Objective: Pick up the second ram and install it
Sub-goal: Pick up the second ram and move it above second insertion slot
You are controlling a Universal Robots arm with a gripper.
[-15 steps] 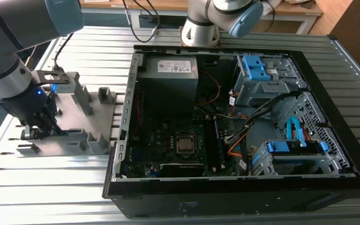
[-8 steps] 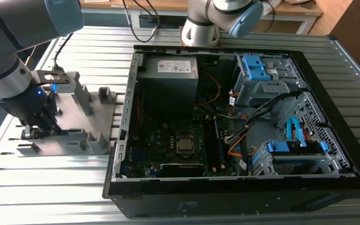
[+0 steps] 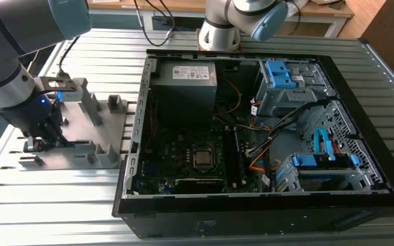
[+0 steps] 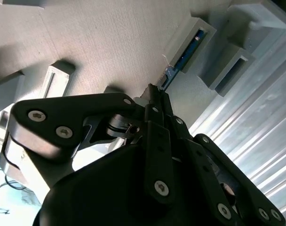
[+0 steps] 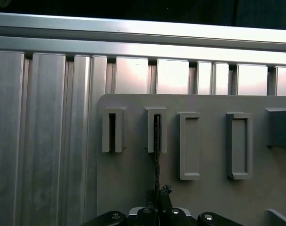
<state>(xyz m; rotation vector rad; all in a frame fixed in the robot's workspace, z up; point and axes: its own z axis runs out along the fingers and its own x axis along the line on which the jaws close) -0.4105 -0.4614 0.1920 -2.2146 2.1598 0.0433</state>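
Gripper (image 4: pixel 155 92) clamps the second ram (image 4: pixel 185 54), whose blue shows in the second wrist view.

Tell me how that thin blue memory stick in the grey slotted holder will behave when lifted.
The thin blue memory stick is probably stiff and light: it runs straight, unsagging, from its slot in the grey slotted holder. Being so narrow, it may twist or slip in the pincer, which seems to grip one end only.
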